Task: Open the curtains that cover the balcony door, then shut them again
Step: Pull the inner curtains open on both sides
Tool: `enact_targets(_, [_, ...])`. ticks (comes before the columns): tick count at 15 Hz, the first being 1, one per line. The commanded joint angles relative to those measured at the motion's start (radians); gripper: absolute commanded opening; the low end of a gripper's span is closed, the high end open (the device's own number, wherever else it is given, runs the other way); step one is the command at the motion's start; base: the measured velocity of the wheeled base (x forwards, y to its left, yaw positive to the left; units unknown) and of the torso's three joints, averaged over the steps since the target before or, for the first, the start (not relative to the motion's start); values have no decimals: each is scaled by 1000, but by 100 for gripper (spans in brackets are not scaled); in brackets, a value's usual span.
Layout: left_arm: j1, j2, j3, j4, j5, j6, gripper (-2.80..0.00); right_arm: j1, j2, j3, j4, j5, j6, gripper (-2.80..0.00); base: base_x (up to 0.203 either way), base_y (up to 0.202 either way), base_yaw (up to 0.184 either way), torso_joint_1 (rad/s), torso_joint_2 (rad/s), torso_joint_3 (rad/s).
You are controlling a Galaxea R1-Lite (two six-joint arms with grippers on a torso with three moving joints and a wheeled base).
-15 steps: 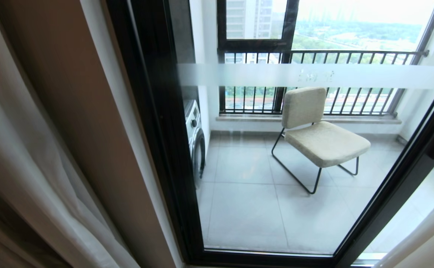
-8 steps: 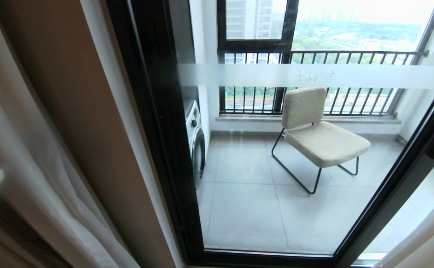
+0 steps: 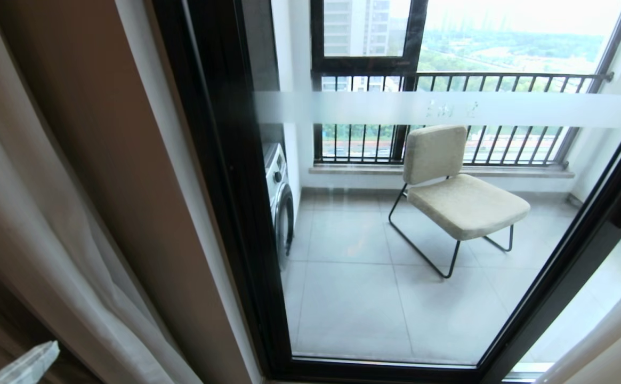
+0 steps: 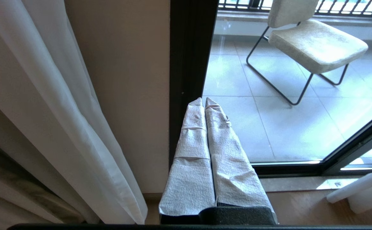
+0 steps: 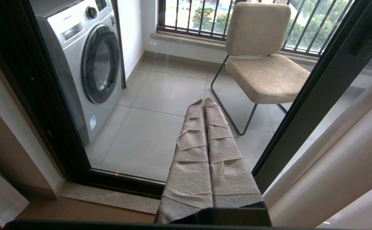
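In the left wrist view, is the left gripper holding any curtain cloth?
No. The left gripper's wrapped fingers are shut on nothing, away from the sheer white curtain, in front of the black door frame.

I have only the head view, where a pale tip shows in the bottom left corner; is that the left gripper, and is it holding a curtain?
Observer: Yes, but it is not holding a curtain. The left gripper is shut and empty, away from the sheer curtain, in front of the door frame.
Operator: And the right gripper? I cannot see it.
Observer: The right gripper is also shut and empty, pointing at the glass.
Operator: Is a curtain near it?
Observer: A white curtain hangs beside it, untouched.
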Motion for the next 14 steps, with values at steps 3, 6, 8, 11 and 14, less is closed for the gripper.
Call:
enact_targets(3, [-22, -185, 49, 56, 51, 1, -280, 0, 0, 0, 0, 1, -1, -280, 0, 0, 0, 0, 0, 0])
enact_targets(6, [-17, -337, 50, 188, 67, 3, -280, 0, 0, 0, 0, 1, -1, -280, 0, 0, 0, 0, 0, 0])
enact_targets(8, [-4, -424, 50, 240, 100, 2, -280, 0, 0, 0, 0, 1, -1, -280, 0, 0, 0, 0, 0, 0])
enact_targets(11, [3, -530, 48, 305, 173, -7, -280, 0, 0, 0, 0, 1, -1, -280, 0, 0, 0, 0, 0, 0])
enact_targets(14, [3, -537, 50, 304, 176, -8, -280, 0, 0, 0, 0, 1, -1, -280, 0, 0, 0, 0, 0, 0])
